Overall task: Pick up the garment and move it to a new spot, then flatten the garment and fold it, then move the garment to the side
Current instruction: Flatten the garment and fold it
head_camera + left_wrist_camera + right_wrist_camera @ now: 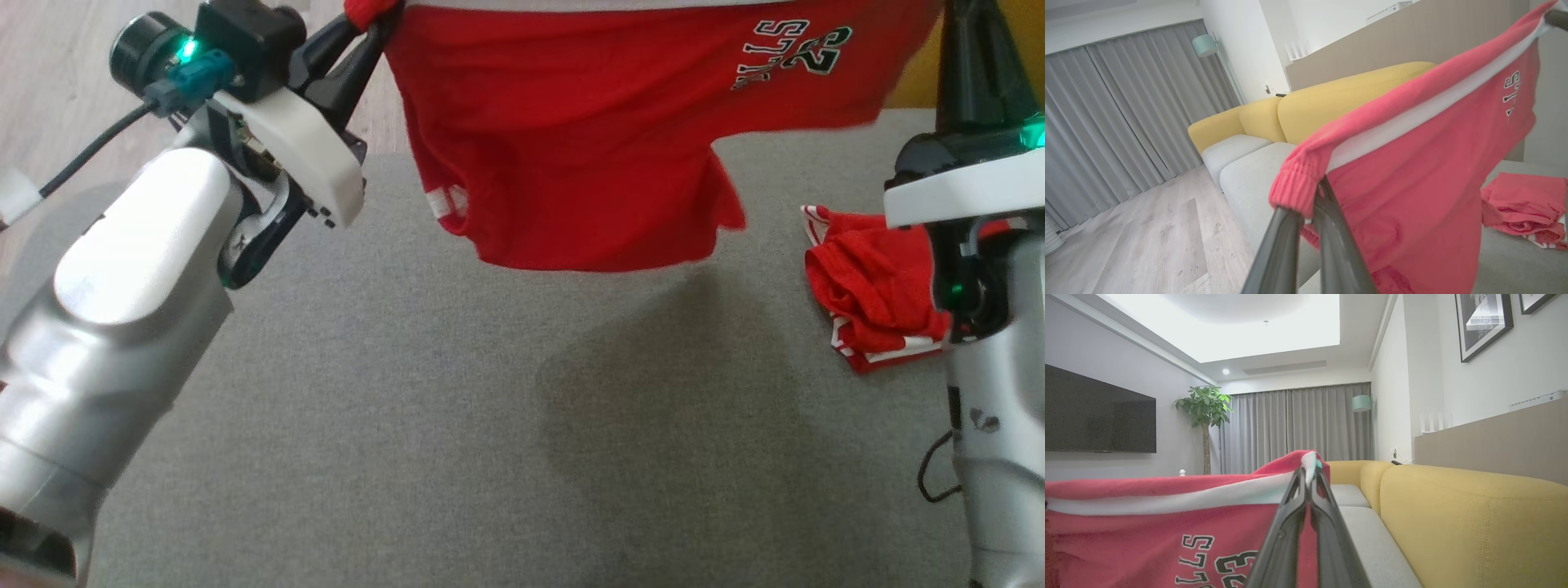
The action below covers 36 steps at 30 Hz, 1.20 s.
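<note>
Head view: red lettered shorts [571, 163] hang stretched, white side stripe on top; left end effector [380, 28] clamped on a waistband corner and right end effector on a leg hem corner.

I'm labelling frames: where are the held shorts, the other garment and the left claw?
held shorts [571, 163]: head view, hanging middle.
other garment [873, 282]: head view, top fold.
left claw [1309, 204]: left wrist view, between fingertips.

Garment [588, 163] hangs above counter [408, 408], stretched between my left claw [377, 33] at its left end and my right claw [1308, 473] at right end. Second garment [873, 302] lies on counter, right side, beside my right arm [996, 408]. Sofa [1474, 522] behind counter.
</note>
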{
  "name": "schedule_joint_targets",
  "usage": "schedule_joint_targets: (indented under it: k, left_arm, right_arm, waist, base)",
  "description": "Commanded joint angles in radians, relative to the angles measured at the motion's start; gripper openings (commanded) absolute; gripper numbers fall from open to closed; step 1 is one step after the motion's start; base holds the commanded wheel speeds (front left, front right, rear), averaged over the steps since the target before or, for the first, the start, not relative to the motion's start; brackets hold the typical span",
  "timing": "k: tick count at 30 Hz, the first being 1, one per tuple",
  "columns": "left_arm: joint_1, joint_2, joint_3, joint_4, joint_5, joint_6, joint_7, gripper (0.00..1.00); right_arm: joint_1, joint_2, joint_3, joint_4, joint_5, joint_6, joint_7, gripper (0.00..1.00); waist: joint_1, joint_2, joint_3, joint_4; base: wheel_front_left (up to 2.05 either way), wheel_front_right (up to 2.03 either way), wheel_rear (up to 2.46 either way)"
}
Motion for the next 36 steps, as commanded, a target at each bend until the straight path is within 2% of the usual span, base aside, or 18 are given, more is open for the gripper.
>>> schedule_joint_targets:
  k: [1, 6, 11, 15, 17, 22, 28, 32, 36]
  left_arm:
    - [-0.052, 0.031, 0.048, -0.027, -0.011, 0.009, 0.003, 0.0]
    - [-0.001, 0.061, 0.023, -0.092, -0.029, 0.005, 0.04, 0.0]
    - [0.039, 0.121, 0.037, -0.199, -0.062, 0.024, 0.087, 0.0]
    - [0.01, 0.143, 0.056, -0.235, -0.074, 0.039, 0.125, 0.0]
    - [-0.048, 0.145, 0.068, -0.208, -0.074, 0.037, 0.152, 0.0]
    - [-0.217, 0.131, 0.099, -0.091, -0.038, 0.028, 0.139, 0.0]
    - [-0.43, 0.077, 0.162, 0.098, 0.019, 0.042, -0.017, 0.0]
    - [-0.449, 0.02, 0.148, 0.207, 0.03, 0.024, -0.121, 0.0]
    - [-0.351, -0.025, 0.056, 0.265, 0.035, -0.003, -0.167, 0.0]
  right_arm:
    - [-0.018, 0.002, 0.009, -0.043, -0.01, -0.001, 0.017, 0.0]
    - [0.049, 0.01, 0.002, -0.092, -0.028, -0.001, 0.059, 0.0]
    - [0.101, 0.005, -0.01, -0.166, -0.051, -0.001, 0.112, 0.0]
    - [0.058, 0.001, -0.013, -0.19, -0.066, -0.001, 0.169, 0.0]
    - [-0.041, 0.003, 0.004, -0.156, -0.071, -0.001, 0.206, 0.0]
    - [-0.31, 0.009, 0.054, 0.006, -0.089, -0.001, 0.195, 0.0]
    - [-0.626, 0.046, 0.045, 0.271, -0.15, -0.001, 0.054, 0.0]
    - [-0.669, 0.061, 0.062, 0.435, -0.199, -0.001, -0.005, 0.0]
    - [-0.594, 0.035, 0.153, 0.576, -0.215, -0.001, -0.015, 0.0]
  waist:
    - [0.0001, -0.0001, -0.008, 0.001]
    - [0.0001, -0.0001, -0.01, 0.001]
    - [0.0001, -0.0001, 0.025, 0.008]
    - [0.0001, -0.0001, 0.085, 0.009]
    - [0.0001, -0.0001, 0.15, 0.001]
    - [0.0001, -0.0001, 0.278, -0.018]
    - [0.0001, -0.0001, 0.367, -0.031]
    - [0.0001, -0.0001, 0.378, -0.024]
    - [0.0001, -0.0001, 0.37, -0.006]
  base:
    - [0.0, 0.0, 0.0]
    - [0.0, 0.0, 0.0]
    - [0.0, 0.0, 0.0]
    - [0.0, 0.0, 0.0]
    - [0.0, 0.0, 0.0]
    - [0.0, 0.0, 0.0]
    - [0.0, 0.0, 0.0]
    - [0.0, 0.0, 0.0]
    - [0.0, 0.0, 0.0]
